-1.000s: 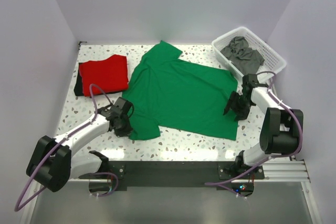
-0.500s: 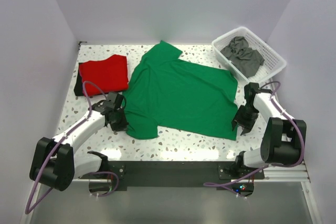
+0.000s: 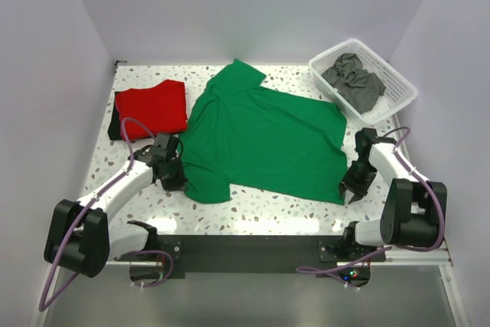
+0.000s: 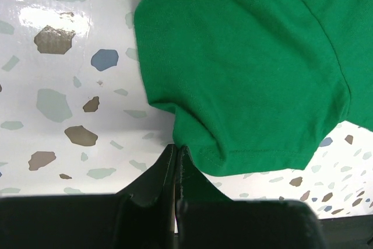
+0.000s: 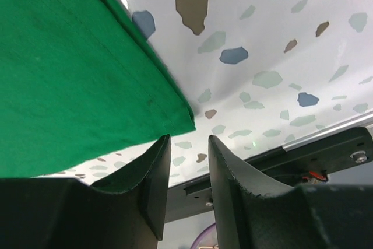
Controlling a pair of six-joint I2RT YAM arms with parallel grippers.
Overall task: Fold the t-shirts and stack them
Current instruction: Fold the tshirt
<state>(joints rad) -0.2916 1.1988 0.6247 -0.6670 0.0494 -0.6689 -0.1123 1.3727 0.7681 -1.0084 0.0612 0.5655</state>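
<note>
A bright green t-shirt lies spread flat on the speckled table. A red t-shirt lies folded at the left, with a dark edge showing under it. Dark grey t-shirts lie crumpled in the basket. My left gripper is shut, its tips pinching the hem of the green sleeve. My right gripper is open and empty, its jaws just off the green shirt's near right corner.
A white lattice basket stands at the back right corner. The walls close in the table on three sides. A black rail runs along the near edge, close to the right gripper.
My left gripper hardly moved, staying at the green sleeve's hem. My right gripper moved along the shirt's right edge toward the near right corner. The shirt has hardly shifted.
</note>
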